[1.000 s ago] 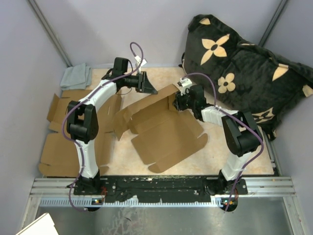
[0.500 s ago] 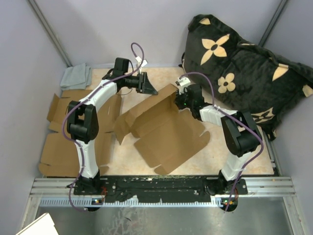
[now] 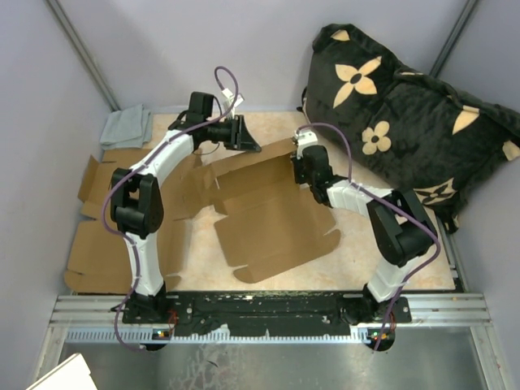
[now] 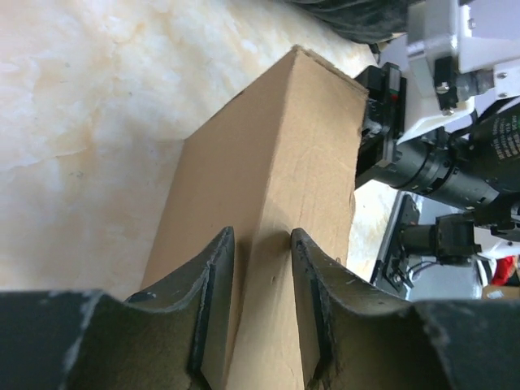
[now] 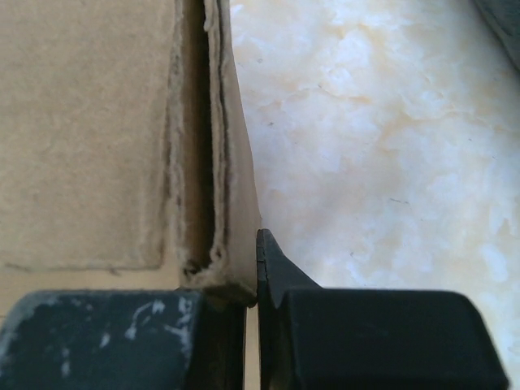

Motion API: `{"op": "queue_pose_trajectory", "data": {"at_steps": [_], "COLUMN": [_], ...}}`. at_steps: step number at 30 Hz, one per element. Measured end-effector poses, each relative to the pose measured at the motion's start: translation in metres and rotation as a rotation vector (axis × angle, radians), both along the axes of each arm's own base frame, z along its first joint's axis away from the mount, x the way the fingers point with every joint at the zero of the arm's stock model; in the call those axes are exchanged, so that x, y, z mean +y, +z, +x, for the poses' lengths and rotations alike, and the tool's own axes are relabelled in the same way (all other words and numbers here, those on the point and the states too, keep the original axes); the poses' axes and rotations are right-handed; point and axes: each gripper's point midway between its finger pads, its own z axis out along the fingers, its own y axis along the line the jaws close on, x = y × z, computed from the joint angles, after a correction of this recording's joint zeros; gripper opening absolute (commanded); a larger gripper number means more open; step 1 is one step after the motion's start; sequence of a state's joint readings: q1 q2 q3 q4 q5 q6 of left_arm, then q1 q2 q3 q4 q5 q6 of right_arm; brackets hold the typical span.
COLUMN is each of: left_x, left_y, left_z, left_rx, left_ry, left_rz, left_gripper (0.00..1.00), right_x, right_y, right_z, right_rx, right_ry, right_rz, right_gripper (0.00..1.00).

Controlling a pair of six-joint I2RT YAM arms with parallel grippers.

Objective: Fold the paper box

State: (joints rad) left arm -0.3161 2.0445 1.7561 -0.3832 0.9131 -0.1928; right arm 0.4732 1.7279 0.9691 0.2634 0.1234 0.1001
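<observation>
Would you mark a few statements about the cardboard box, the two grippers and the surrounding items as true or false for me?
1. The right gripper is shut on a folded edge of the cardboard box. True.
2. The left gripper is far from the box. False: a raised flap sits between its fingers.
3. A grey cloth lies at the table's far left corner. True.
4. The black flowered cushion lies left of the arms. False: it is on the right.

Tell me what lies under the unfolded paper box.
Under the paper box only the marbled table shows around its edges. Whatever lies directly beneath the cardboard is covered and cannot be seen.
</observation>
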Motion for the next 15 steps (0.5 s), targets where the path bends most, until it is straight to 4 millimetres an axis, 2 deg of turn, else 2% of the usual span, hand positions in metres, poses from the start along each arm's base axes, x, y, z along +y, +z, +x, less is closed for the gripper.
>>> {"op": "queue_pose_trajectory", "data": {"at_steps": [2,4,9,12,15], "left_x": [0.007,0.022,0.1,0.143,0.161], "left_y": [0.0,0.002,0.022,0.034,0.035], "left_z": [0.007,0.014,0.054,0.077,0.085], "left_rx": [-0.016,-0.029,-0.116,-0.181,-0.207], "left_ry": [0.044,0.107,0.333,0.432,0.468], "left_rz": [0.005,0.004,-0.017,-0.023,-0.027], "left_gripper": [0.43,0.44,0.45,0.46,0.46], "right_x": [-0.007,-0.017,-0.066,-0.086,-0.096], "right_y": [0.0,-0.001,-0.001,0.0,0.0], "right_z": [-0.001,-0.001,-0.009,-0.009,-0.01], "right_rx": [-0.009,-0.021,-0.031,-0.029,-0.024], "right_ry": [-0.018,-0.04,-0.142,-0.181,-0.187], "right_rz": [-0.001,0.004,0.016,0.017,0.019], "right_gripper": [0.0,0.0,0.0,0.0,0.0]}}
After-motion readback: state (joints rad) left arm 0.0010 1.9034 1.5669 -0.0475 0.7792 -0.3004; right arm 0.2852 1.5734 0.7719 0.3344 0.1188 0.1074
